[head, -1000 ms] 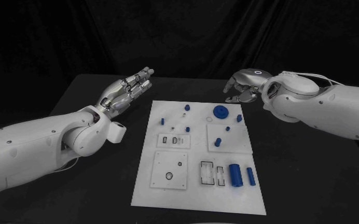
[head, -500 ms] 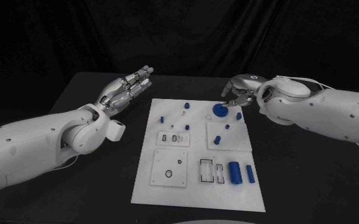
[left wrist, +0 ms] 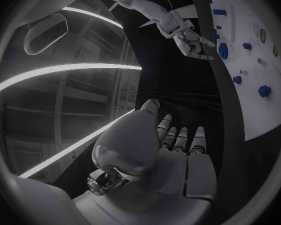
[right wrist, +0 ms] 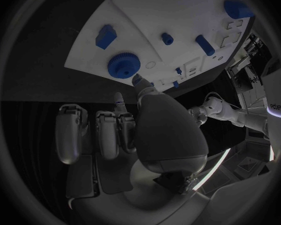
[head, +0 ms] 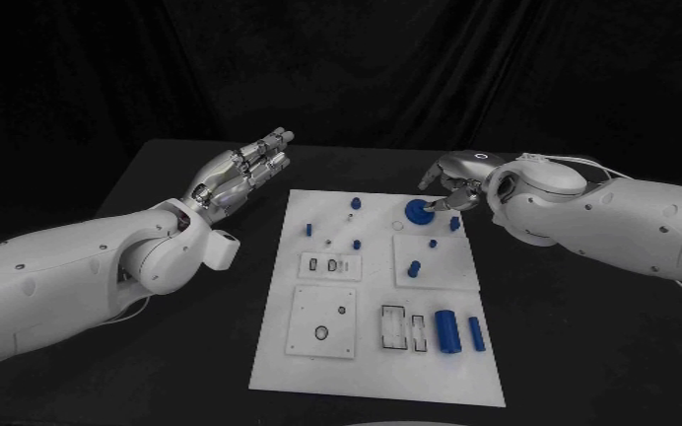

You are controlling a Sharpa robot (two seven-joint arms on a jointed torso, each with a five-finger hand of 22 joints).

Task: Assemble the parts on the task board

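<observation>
The white task board (head: 373, 357) lies mid-table with several blue parts on it. A blue gear (head: 418, 211) sits near its far right corner, with a small blue piece (head: 455, 222) beside it. My right hand (head: 452, 181) hovers just behind the gear, fingers curled and nearly closed, holding nothing. In the right wrist view its thumb tip (right wrist: 138, 79) is close to the gear (right wrist: 123, 66); whether they touch I cannot tell. My left hand (head: 244, 170) stays off the board's far left corner, fingers stretched out flat and empty.
Two blue cylinders (head: 446, 330) lie near the board's front right, beside rectangular slots (head: 394, 327). Small blue pegs (head: 354, 203) stand along the far edge, another (head: 414, 270) mid-board. Black table (head: 569, 347) surrounds the board on both sides.
My right hand has moved left and down, from beyond the board's far right corner to just behind the blue gear. The left hand has stayed put.
</observation>
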